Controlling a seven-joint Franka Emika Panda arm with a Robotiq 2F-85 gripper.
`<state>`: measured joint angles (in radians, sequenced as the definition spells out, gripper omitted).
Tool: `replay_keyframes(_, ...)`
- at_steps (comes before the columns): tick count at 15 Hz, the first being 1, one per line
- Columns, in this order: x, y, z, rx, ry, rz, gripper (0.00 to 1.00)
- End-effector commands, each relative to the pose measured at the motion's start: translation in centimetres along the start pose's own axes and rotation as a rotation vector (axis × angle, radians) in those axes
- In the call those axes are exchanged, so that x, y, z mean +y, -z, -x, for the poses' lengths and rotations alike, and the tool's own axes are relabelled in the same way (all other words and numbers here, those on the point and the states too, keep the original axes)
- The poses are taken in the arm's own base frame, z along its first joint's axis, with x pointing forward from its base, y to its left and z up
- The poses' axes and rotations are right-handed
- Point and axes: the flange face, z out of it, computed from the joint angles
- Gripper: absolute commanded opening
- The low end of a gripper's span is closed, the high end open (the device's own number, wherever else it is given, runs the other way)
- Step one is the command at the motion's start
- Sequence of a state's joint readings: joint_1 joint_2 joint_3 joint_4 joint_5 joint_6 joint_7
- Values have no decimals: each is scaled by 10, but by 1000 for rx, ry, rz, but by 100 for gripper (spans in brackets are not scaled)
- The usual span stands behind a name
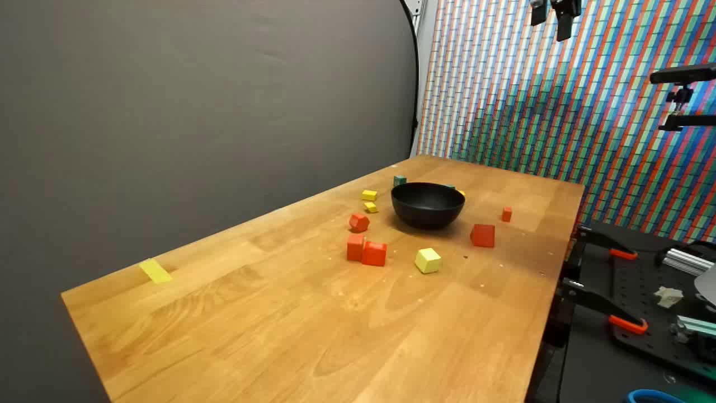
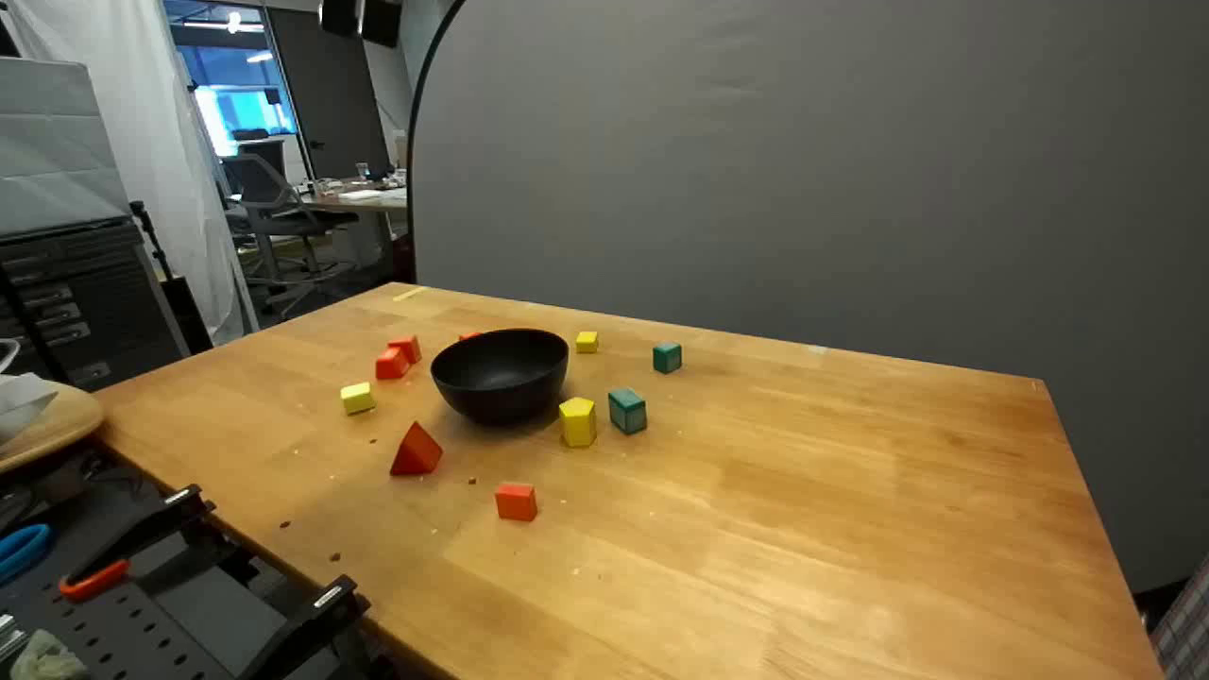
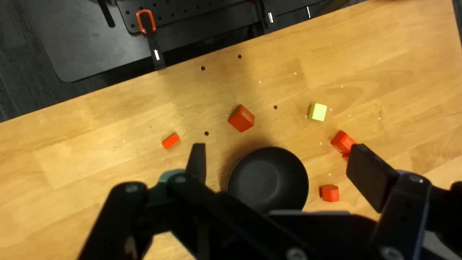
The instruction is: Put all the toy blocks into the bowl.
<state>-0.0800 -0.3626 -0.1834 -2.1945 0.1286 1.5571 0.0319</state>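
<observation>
While the fingers (image 1: 565, 26) are hanging parted, upper right, the bowl (image 1: 427, 216) is sitting centre-right; toy blocks (image 1: 374, 254) are surrounding it.

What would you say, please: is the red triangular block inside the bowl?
No: in an exterior view, the triangular block lies on the tabletop, apart from the bowl.

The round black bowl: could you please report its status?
Black two-fingered gripper open, overhead. Bowl: nothing visible inside. Red, yellow, teal blocks around it. Possible snag: yellow pentagonal block nearby.
</observation>
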Motion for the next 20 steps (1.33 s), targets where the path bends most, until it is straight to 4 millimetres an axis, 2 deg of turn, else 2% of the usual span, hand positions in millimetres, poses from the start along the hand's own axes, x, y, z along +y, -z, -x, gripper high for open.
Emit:
replay_keyframes(1, 0, 2, 0, 2, 0, 0, 100)
replay_keyframes(5, 0, 4, 0, 8, 1, -1, 100)
replay_keyframes(8, -20, -10, -18, 136, -19, 23, 100)
replay_keyframes(11, -66, -52, -35, 183, -6, 54, 100)
replay_keyframes(15, -125, -135, -36, 110, 70, 160, 100)
replay_keyframes(16, -134, -161, -34, -8, 130, 153, 100)
replay_keyframes(17, -138, -174, -35, -50, 164, 161, 100)
replay_keyframes(18, -132, -156, -29, 24, 114, 166, 100)
replay_keyframes(19, -137, -169, -30, -2, 123, 178, 100)
replay_keyframes(20, -137, -173, -32, -9, 122, 180, 100)
